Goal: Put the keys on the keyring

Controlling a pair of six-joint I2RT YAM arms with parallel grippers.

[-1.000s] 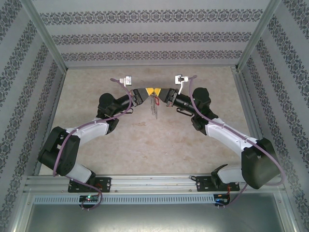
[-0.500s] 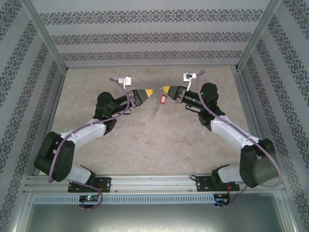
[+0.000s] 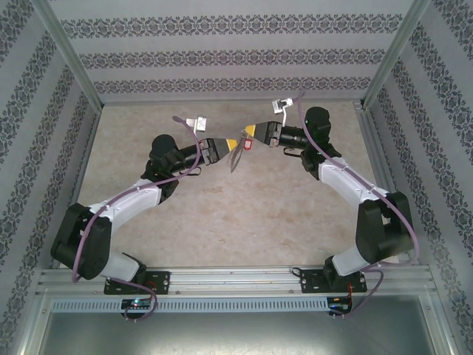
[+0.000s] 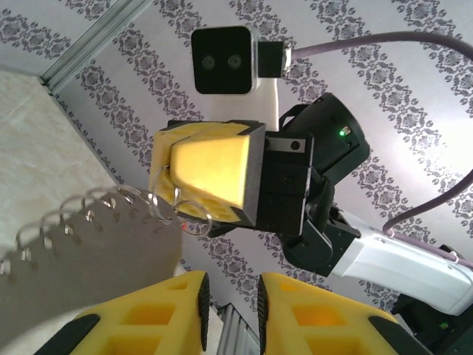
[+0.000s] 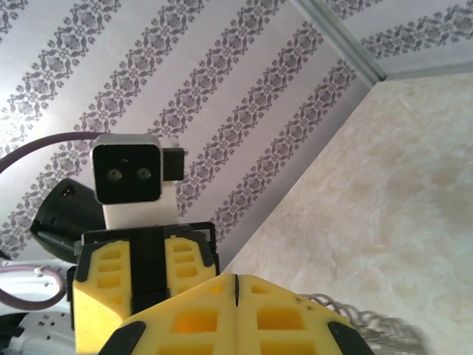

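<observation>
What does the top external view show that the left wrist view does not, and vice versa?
Top external: the whole right arm, and the small red plastic tag by the right gripper. Left wrist: the wire loops of the coiled metal keyring, and the gap between the fingers of the left gripper. Shared: the keyring and the shut right gripper.

The worktop [image 3: 222, 214] is mottled beige like stone, and the walls [image 3: 236, 44] are pale grey with bands of dark floral damask. The fingers [image 4: 148, 322] of the left gripper [image 4: 233, 288] and right gripper [image 5: 236, 285] are yellow with black trim, on white-and-black arms [image 3: 140, 198] trailing purple cables [image 4: 369, 37]. The keyring [image 4: 96, 255] is a silvery wire coil, and the keys [image 3: 247, 144] show a red tag.
</observation>
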